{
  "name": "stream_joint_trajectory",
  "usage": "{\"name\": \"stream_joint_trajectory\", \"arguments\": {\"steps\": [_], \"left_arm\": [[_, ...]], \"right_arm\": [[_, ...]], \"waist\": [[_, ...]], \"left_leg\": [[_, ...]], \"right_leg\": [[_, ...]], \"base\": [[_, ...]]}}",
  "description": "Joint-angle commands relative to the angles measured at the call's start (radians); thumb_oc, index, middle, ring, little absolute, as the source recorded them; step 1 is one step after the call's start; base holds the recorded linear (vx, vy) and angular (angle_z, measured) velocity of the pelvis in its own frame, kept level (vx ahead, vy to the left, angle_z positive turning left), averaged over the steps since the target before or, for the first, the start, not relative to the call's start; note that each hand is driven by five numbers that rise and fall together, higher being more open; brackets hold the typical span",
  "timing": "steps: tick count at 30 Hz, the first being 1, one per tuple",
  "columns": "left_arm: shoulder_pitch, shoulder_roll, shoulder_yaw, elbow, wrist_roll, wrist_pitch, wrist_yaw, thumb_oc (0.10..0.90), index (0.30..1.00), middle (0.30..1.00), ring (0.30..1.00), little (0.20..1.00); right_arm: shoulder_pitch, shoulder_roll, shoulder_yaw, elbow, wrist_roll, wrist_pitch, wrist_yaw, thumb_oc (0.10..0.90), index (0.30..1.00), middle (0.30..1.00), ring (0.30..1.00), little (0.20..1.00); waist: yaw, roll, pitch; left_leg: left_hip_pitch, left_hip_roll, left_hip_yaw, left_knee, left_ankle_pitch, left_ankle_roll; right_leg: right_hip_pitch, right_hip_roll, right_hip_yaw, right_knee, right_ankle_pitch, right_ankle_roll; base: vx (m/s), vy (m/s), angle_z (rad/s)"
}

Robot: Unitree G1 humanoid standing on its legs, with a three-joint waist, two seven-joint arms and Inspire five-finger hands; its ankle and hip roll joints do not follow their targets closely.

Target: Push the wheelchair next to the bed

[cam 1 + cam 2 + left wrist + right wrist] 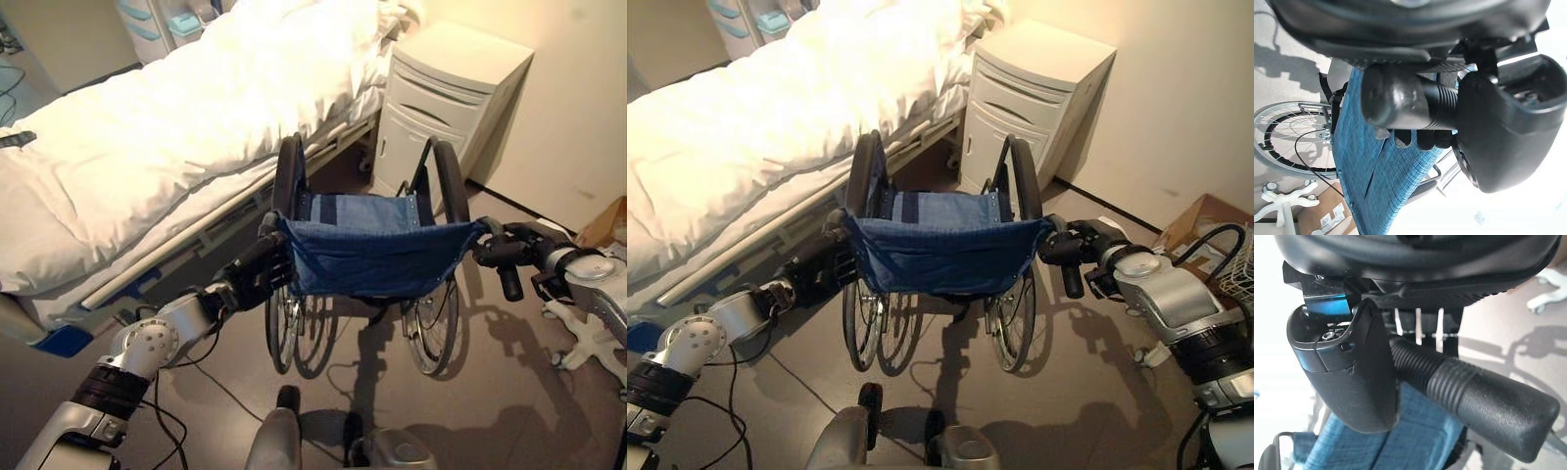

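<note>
- Wheelchair (367,257): blue fabric backrest, black armrests, spoked wheels; stands on the grey floor (470,392) just beside the bed (147,147), seen from behind, its front pointing toward the bedside cabinet (441,98).
- Left hand (257,274): fingers curled round the wheelchair's left push handle (1400,103), on the bed side; the wrist view shows the black ribbed grip clasped between fingers and thumb.
- Right hand (1083,250): clenched on the right push handle (1484,401), on the side away from the bed; the ribbed grip sticks out past the thumb.
- Bed: white duvet, side rail lowered along the edge nearest the wheelchair.
- Bedside cabinet: white, with drawers, against the wall at the bed's head end.
- Cardboard box (1205,220): on the floor, well apart from the bed, beyond the right arm.
</note>
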Motion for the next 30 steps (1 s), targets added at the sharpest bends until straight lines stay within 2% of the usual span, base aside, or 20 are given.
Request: {"name": "stream_joint_trajectory", "arguments": {"steps": [1, 4, 7, 12, 24, 25, 26, 27, 28, 29, 30], "left_arm": [[-0.153, 0.005, 0.236, -0.073, -0.045, -0.199, -0.043, 0.4, 0.3, 0.3, 0.3, 0.3], [-0.174, 0.012, 0.233, -0.07, -0.058, -0.193, -0.027, 0.4, 0.3, 0.3, 0.3, 0.3], [-0.193, 0.004, 0.219, -0.061, -0.054, -0.195, -0.025, 0.4, 0.3, 0.3, 0.3, 0.3], [-0.192, 0.006, 0.205, -0.094, -0.063, -0.191, 0.0, 0.4, 0.3, 0.3, 0.3, 0.3], [-0.188, -0.004, 0.183, -0.109, -0.042, -0.211, 0.013, 0.4, 0.3, 0.3, 0.3, 0.3], [-0.187, -0.002, 0.184, -0.109, -0.039, -0.211, 0.016, 0.4, 0.3, 0.3, 0.3, 0.3], [-0.187, 0.005, 0.183, -0.108, -0.044, -0.212, 0.022, 0.435, 0.352, 0.352, 0.352, 0.352], [-0.187, 0.005, 0.183, -0.108, -0.044, -0.212, 0.022, 0.486, 0.429, 0.429, 0.429, 0.429], [-0.187, 0.009, 0.185, -0.105, -0.042, -0.213, 0.024, 0.607, 0.611, 0.611, 0.611, 0.611], [-0.188, 0.017, 0.189, -0.106, -0.045, -0.212, 0.029, 0.8, 0.9, 0.9, 0.9, 0.9], [-0.188, 0.019, 0.19, -0.108, -0.046, -0.213, 0.033, 0.8, 0.9, 0.9, 0.9, 0.9]], "right_arm": [[-0.161, 0.055, 0.057, -0.211, 0.151, -0.171, 0.143, 0.4, 0.3, 0.3, 0.3, 0.3], [-0.129, 0.035, 0.022, -0.202, 0.152, -0.182, 0.164, 0.4, 0.3, 0.3, 0.3, 0.3], [-0.114, 0.057, 0.009, -0.171, 0.12, -0.206, 0.186, 0.4, 0.3, 0.3, 0.3, 0.3], [-0.082, 0.069, -0.005, -0.187, 0.118, -0.197, 0.169, 0.4, 0.3, 0.3, 0.3, 0.3], [-0.052, 0.104, -0.012, -0.173, 0.108, -0.205, 0.138, 0.4, 0.3, 0.3, 0.3, 0.3], [-0.052, 0.104, -0.013, -0.171, 0.106, -0.207, 0.136, 0.464, 0.396, 0.396, 0.396, 0.396], [-0.049, 0.104, -0.014, -0.168, 0.103, -0.216, 0.118, 0.8, 0.9, 0.9, 0.9, 0.9], [-0.049, 0.104, -0.014, -0.168, 0.103, -0.216, 0.118, 0.8, 0.9, 0.9, 0.9, 0.9], [-0.049, 0.104, -0.015, -0.163, 0.102, -0.221, 0.112, 0.8, 0.9, 0.9, 0.9, 0.9], [-0.05, 0.1, -0.018, -0.166, 0.106, -0.221, 0.104, 0.8, 0.9, 0.9, 0.9, 0.9], [-0.051, 0.1, -0.019, -0.167, 0.107, -0.221, 0.099, 0.8, 0.9, 0.9, 0.9, 0.9]], "waist": [[0.053, 0.014, -0.165], [0.042, 0.024, -0.187], [0.039, 0.032, -0.192], [0.043, 0.032, -0.201], [0.045, 0.029, -0.223], [0.045, 0.029, -0.224], [0.045, 0.029, -0.229], [0.045, 0.029, -0.229], [0.045, 0.03, -0.231], [0.045, 0.03, -0.232], [0.045, 0.031, -0.233]], "left_leg": [[0.126, -0.043, 0.013, -0.187, 0.127, 0.058], [0.186, -0.047, 0.032, -0.245, 0.107, 0.06], [0.212, -0.052, 0.041, -0.274, 0.097, 0.063], [0.249, -0.059, 0.05, -0.31, 0.089, 0.077], [0.276, -0.055, 0.065, -0.334, 0.078, 0.086], [0.278, -0.054, 0.066, -0.335, 0.077, 0.086], [0.282, -0.053, 0.068, -0.337, 0.075, 0.086], [0.282, -0.053, 0.068, -0.337, 0.075, 0.086], [0.284, -0.052, 0.069, -0.339, 0.074, 0.086], [0.288, -0.052, 0.07, -0.342, 0.073, 0.086], [0.289, -0.051, 0.07, -0.343, 0.073, 0.086]], "right_leg": [[0.003, -0.028, 0.138, -0.025, 0.056, 0.113], [0.004, -0.046, 0.114, -0.047, 0.062, 0.127], [-0.002, -0.064, 0.093, -0.066, 0.072, 0.138], [0.004, -0.081, 0.082, -0.088, 0.086, 0.155], [0.012, -0.09, 0.078, -0.104, 0.094, 0.165], [0.013, -0.09, 0.078, -0.105, 0.094, 0.165], [0.016, -0.09, 0.077, -0.109, 0.094, 0.165], [0.016, -0.09, 0.077, -0.109, 0.094, 0.165], [0.018, -0.089, 0.076, -0.111, 0.093, 0.165], [0.019, -0.088, 0.077, -0.112, 0.093, 0.165], [0.02, -0.088, 0.077, -0.112, 0.093, 0.165]], "base": [[0.14, 0.16, -0.35], [0.11, 0.14, -0.17], [0.03, 0.095, 0.12], [0.01, 0.046, 0.1], [0.0, 0.004, -0.02], [0.0, 0.0, 0.0], [0.0, 0.0, 0.0], [0.0, 0.0, 0.0], [0.0, 0.0, 0.0], [0.0, 0.0, 0.0], [0.0, 0.0, 0.0]]}}
